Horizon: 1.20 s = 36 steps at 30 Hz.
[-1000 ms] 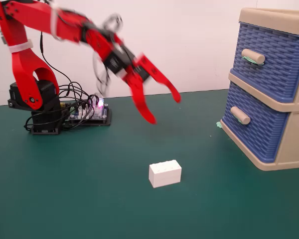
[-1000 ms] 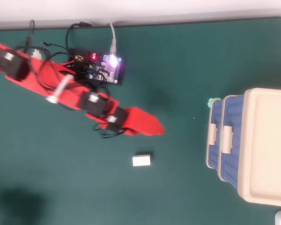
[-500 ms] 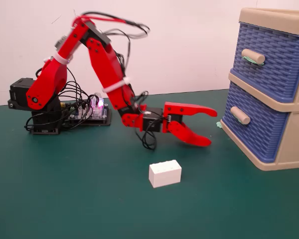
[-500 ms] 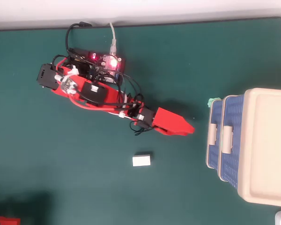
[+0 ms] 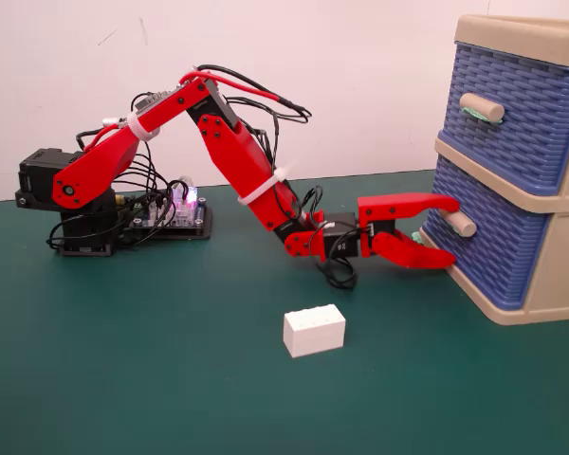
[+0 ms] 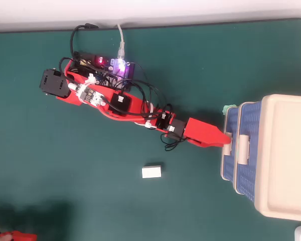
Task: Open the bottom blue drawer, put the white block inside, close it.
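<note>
Red plastic jaws of the gripper [image 5: 448, 230] stand spread wide apart in the fixed view, the upper one reaching out level above the plain beige handle [image 5: 462, 224] of the bottom blue drawer [image 5: 493, 242], the lower one angled below it, so the handle sits in the gap between their tips. Whether either tip actually touches the handle or the woven drawer front cannot be told; nothing is clamped. The drawer looks shut or nearly so, flush in its beige cabinet [image 5: 559, 284], beneath the upper blue drawer [image 5: 522, 100] whose handle carries a green scrap. From overhead, the gripper [image 6: 226, 139] points toward 3 o'clock, its tip meeting the drawer fronts at the cabinet [image 6: 286, 155] edge; the two jaws overlap there and their spread does not show. The white block [image 5: 314, 331] lies alone on the green mat [image 5: 123, 379], at about 7 o'clock from the claw in the fixed view, well apart from it and untouched. Overhead, the block [image 6: 152, 172] sits at roughly 8 o'clock from the claw's tip, near the arm's forearm. The arm's base [image 6: 54, 83] stands at the 9 o'clock side of the mat.
</note>
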{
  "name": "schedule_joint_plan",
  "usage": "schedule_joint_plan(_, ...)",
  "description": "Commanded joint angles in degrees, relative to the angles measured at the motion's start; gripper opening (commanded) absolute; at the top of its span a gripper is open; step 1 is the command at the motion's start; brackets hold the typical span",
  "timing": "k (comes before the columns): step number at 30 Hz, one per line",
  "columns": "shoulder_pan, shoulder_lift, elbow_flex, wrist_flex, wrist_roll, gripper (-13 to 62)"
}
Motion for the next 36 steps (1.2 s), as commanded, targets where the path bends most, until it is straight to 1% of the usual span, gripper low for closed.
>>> schedule_joint_plan(1, -1.6, 0.9, -3.6, 0.3, 1.8, 28.3)
schedule_joint_plan(3, -2.1, 0.8, -5.4, 2.5, 1.7, 25.6)
schedule_joint_plan(7, -2.3, 0.4, -8.5, 9.4, 1.6, 13.8)
schedule_joint_plan(8, -2.4, 0.3, -9.8, 11.8, 1.7, 8.6)
schedule_joint_plan(12, -2.4, 0.4, -11.2, 18.9, 1.8, -8.0)
schedule_joint_plan(20, -2.0, 1.2, -11.2, 22.1, 1.8, -8.1)
schedule_joint_plan(28, -2.5, 5.7, -9.5, 25.0, 1.8, -8.1)
schedule_joint_plan(31, -2.6, 11.3, -1.7, 25.3, 2.0, -8.1)
schedule_joint_plan(36, -2.6, 24.0, 17.6, 25.1, 4.8, -8.2)
